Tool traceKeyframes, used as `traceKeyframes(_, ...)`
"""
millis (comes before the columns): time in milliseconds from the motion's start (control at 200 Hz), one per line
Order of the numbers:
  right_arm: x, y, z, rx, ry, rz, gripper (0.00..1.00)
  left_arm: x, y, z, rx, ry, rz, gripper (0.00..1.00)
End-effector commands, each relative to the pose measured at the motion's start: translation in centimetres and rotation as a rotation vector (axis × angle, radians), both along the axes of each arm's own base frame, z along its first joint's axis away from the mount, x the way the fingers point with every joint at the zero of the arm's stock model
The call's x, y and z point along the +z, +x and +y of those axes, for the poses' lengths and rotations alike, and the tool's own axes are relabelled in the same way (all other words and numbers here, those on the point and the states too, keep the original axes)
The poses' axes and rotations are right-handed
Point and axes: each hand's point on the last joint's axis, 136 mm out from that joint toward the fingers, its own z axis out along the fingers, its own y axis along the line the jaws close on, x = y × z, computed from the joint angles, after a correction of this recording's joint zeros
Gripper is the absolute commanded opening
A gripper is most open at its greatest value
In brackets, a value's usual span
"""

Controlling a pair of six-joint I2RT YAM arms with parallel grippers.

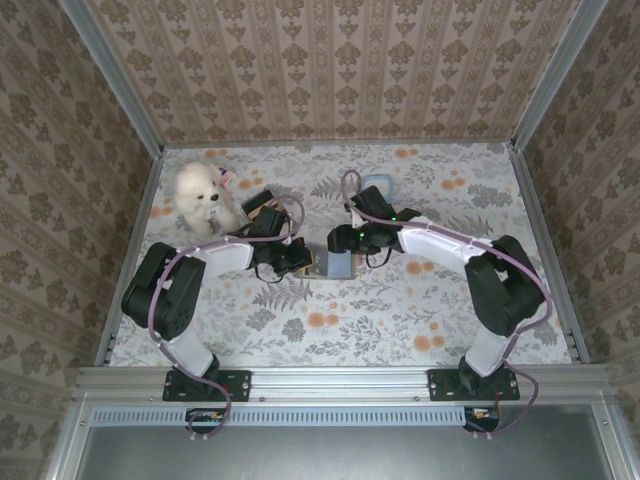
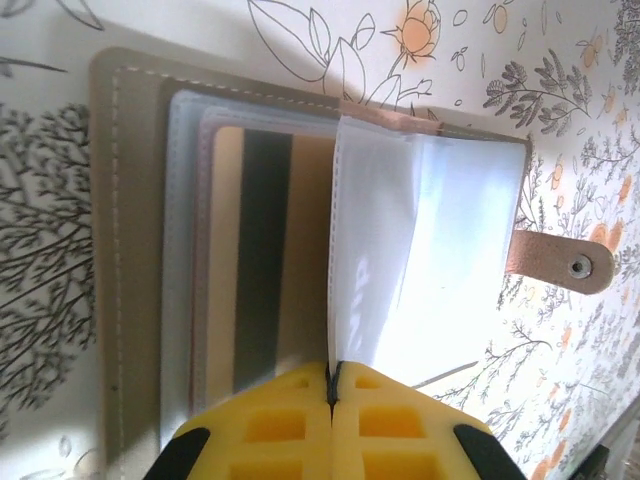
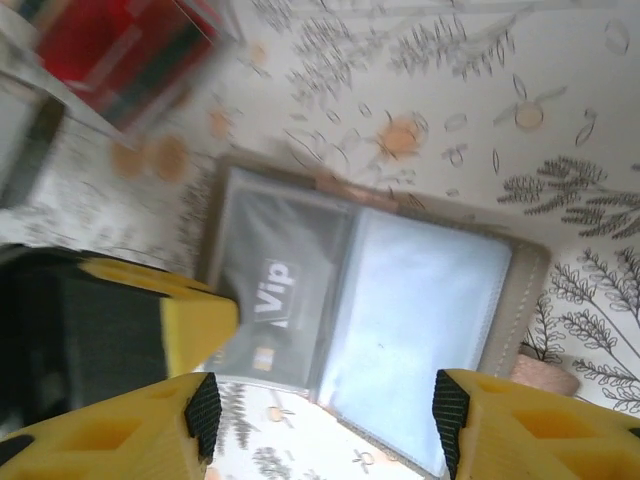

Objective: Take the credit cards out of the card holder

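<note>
Where holder [image 1: 335, 265] lies, tbl [image 1: 400, 320] floral, walls [image 1: 330, 60] papered.

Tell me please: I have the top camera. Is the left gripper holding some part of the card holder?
Observer: Yes, the left gripper is shut on a clear plastic sleeve of the card holder.
Operator: And the right gripper?
Observer: The right gripper is open above the holder.
Operator: Is any card visible inside?
Observer: A dark card marked "Vip" sits in one sleeve.
</note>
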Motion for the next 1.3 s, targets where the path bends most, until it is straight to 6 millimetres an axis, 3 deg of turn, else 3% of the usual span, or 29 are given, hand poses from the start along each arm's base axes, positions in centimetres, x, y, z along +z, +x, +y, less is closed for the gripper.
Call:
traceKeyframes(0, 2.6, -0.2, 0.2, -0.009, 0.153, -0.023, 0.64, 0.6, -0.7, 1.7, -0.015, 0.083, -0.02, 0.0)
traceKeyframes(115, 3.6, -0.1, -1.3, -0.044, 0.179, -0.046, 0.68, 1.2, -1.2, 1.6, -0.033, 0.055, -0.032, 0.04)
traceKeyframes(260, 3.5, 0.3, -3.3, -0.103, 0.178, -0.046, 0.71, 1.8, -1.3, -0.3, -0.055, -0.073, -0.036, 0.3)
traceKeyframes(360, 3.3, 0.3, -3.9, -0.124, 0.193, -0.031, 0.71, 1.9, -1.0, -1.5, -0.073, -0.123, -0.038, 0.34)
traceKeyframes(680, 3.8, 0.0, -4.0, -0.121, 0.221, -0.04, 0.75, 3.2, 0.5, -2.8, -0.068, -0.146, -0.075, 0.44)
traceKeyframes(990, 3.9, -0.3, -5.1, -0.147, 0.194, -0.055, 0.77, 4.9, 1.3, -7.4, -0.123, -0.275, -0.099, 0.55)
traceKeyframes(1110, 4.1, -0.4, -5.2, -0.142, 0.192, -0.062, 0.77, 4.6, 1.7, -6.6, -0.092, -0.232, -0.108, 0.56)
traceKeyframes(1295, 3.7, -0.5, -5.2, -0.137, 0.161, -0.05, 0.73, 4.8, 2.1, -3.7, -0.013, -0.144, -0.139, 0.57)
